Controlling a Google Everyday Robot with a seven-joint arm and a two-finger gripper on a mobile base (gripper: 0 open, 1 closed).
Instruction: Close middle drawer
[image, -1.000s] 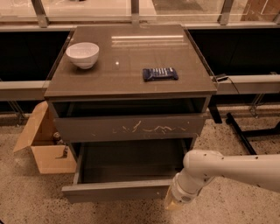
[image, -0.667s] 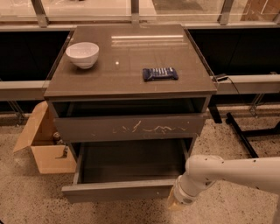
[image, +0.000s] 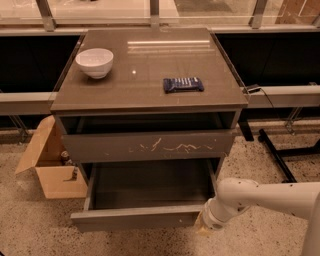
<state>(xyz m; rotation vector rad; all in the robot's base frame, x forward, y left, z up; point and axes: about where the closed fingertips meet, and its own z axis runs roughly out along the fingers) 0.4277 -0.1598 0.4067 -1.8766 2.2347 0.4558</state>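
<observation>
Camera view: where is the gripper (image: 202, 229)?

It is down low, at the end of the white arm (image: 260, 197). It sits at the right end of the drawer's front (image: 135, 218). It looks like it touches the front, but I am not sure.

Is it spread apart or pressed together?

I cannot tell.

Which drawer is the one to shut?

It is the wide one with the plain front. It is pulled far out, and you can see its dark inside. It sits under the scratched drawer (image: 150, 146), which is only a little way out.

So which step is this?

I think it is the start of the push. The gripper is at the front, but the drawer is not in yet.

What does the next move need?

It needs a straight push toward the cabinet (image: 150, 102), all the way in. The gripper is near one end, so the drawer may twist and stick. A slow, even push would help.

Is anything in the way?

No. The bowl (image: 95, 61) and the blue packet (image: 183, 84) are up on top. The box (image: 55, 172) is off to the side, on the floor.
</observation>
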